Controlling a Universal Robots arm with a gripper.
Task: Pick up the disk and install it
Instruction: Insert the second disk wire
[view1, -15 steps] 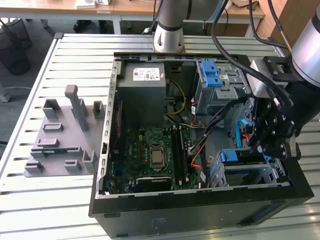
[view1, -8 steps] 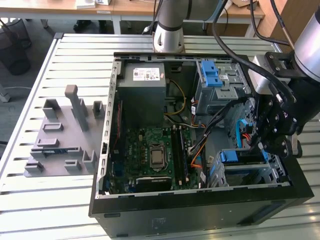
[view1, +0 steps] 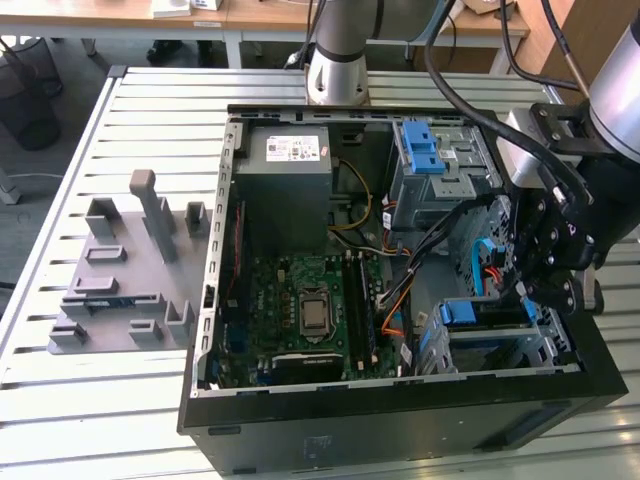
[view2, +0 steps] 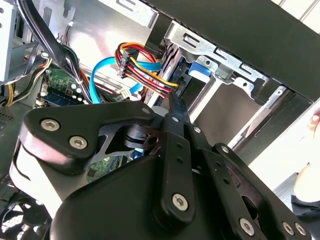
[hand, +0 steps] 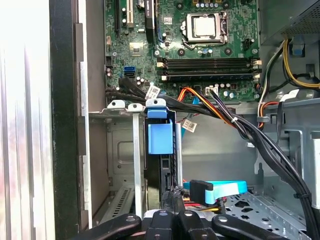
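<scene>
Down at the drive bay: the claw (hand: 172, 199) hung inside the open computer case (view1: 400, 425), at the corner on the exterior view's right.
Disk: it stood on edge in the metal rack (hand: 135, 150), its blue frame (hand: 160, 137) showing at the end toward the circuit board (hand: 200, 50).
Disk from the claw: dead ahead, and I mean right on the tips; the near end of the disk (hand: 167, 172) met the claw in the first wrist view.
Long axis: straight along the slot, in line with the claw's own reach, not across it.
Claw's grip: I could not tell from where I stood whether it was clenched on that thin edge or merely pressed up to it.
Neighbours: a bundle of coloured wires (hand: 215, 107) crossed just past the rack, and a light-blue flat cable (hand: 215, 190) lay just beside the claw.
Progress, by my reckoning: the disk looked slotted in, though whether fully seated I could not say.
</scene>
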